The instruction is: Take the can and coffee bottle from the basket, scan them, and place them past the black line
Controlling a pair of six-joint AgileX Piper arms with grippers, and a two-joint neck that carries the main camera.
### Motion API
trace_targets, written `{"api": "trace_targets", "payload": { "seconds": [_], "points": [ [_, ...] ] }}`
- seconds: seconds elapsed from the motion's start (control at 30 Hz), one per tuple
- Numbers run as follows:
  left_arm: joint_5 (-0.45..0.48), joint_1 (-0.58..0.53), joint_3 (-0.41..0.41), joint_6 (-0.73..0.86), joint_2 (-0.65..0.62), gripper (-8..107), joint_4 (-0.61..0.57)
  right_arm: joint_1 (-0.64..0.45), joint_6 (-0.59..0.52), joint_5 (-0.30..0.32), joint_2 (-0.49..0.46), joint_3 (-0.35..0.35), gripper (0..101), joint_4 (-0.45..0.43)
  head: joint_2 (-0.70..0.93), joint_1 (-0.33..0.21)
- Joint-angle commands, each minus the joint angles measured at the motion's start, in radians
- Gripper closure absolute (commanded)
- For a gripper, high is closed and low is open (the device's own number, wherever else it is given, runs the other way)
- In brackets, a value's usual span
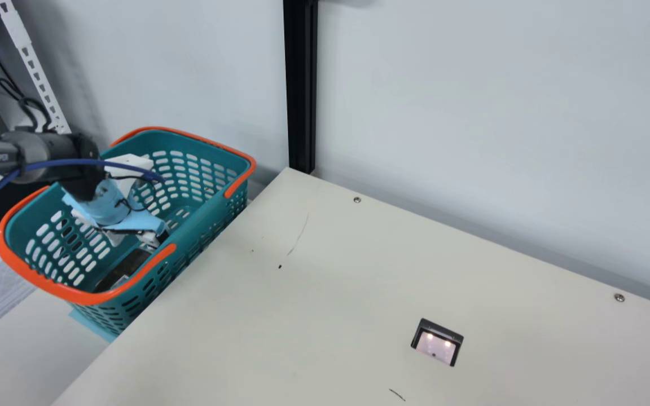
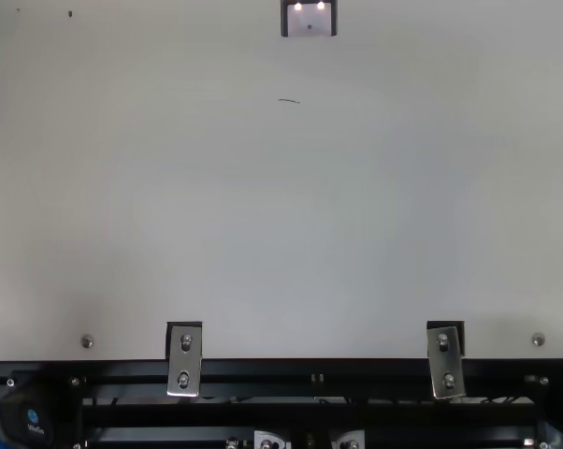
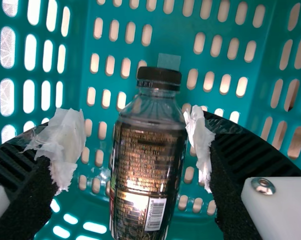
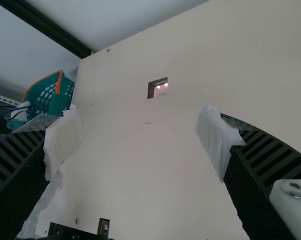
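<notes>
Teal plastic basket (image 1: 206,217), at the table's (image 1: 325,293) side, held the coffee bottle (image 3: 148,165); it looked to be lying on the basket floor, dark cap (image 3: 159,78) pointing away from the left gripper (image 3: 135,135). That gripper was down in the basket, wide, one wrapped finger on each side of the bottle, nothing clamped. Right gripper (image 4: 139,135) was wide too, empty, above the table.

Step in hand, as judged: grasping the bottle. Best way was to centre both fingers on the body, go low enough to pass its widest part, then close evenly; the white wrapping (image 3: 65,145) probably helped grip, but loose edges could have folded under. A pinch up at the shoulder risked slipping or swinging. Lift needed to clear the orange rim before heading to the scanner (image 1: 437,345), barcode turned toward its window.
</notes>
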Motion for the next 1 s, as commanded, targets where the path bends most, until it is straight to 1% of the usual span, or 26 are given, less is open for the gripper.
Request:
{"api": "trace_targets", "payload": {
  "seconds": [0.0, 0.17, 0.3, 0.37, 0.57, 0.77, 0.93, 0.97],
  "points": [
    [0.078, -0.007, -0.069, -0.021, 0.027, 9, 0.046, 0.000, 0.000, 0.000, 0.000, 0.000, 0, 0.000, 0.006, -0.032],
    [0.170, -0.016, -0.157, 0.003, 0.078, 9, 0.041, 0.000, 0.000, 0.000, 0.000, 0.000, 0, 0.000, 0.006, -0.032],
    [0.218, -0.017, -0.198, 0.034, 0.111, 9, 0.015, 0.000, 0.000, 0.000, 0.000, 0.000, 0, 0.000, 0.006, -0.032],
    [0.232, -0.018, -0.206, 0.042, 0.123, 9, 0.008, 0.000, 0.000, 0.000, 0.000, 0.000, 0, 0.000, 0.006, -0.032],
    [0.248, -0.019, -0.194, 0.056, 0.148, 9, 0.005, 0.000, 0.000, 0.000, 0.000, 0.000, 0, 0.000, 0.006, -0.032],
    [0.234, -0.017, -0.170, 0.041, 0.166, 9, 0.027, 0.000, 0.000, 0.000, 0.000, 0.000, 0, 0.000, 0.006, -0.032],
    [0.216, -0.010, -0.176, 0.023, 0.180, 9, 0.033, 0.000, 0.000, 0.000, 0.000, 0.000, 0, 0.000, 0.006, -0.032],
    [0.215, -0.009, -0.181, 0.021, 0.184, 61, 0.030, 0.000, 0.000, 0.000, 0.000, 0.000, 0, 0.000, 0.006, -0.032]
  ]
}}
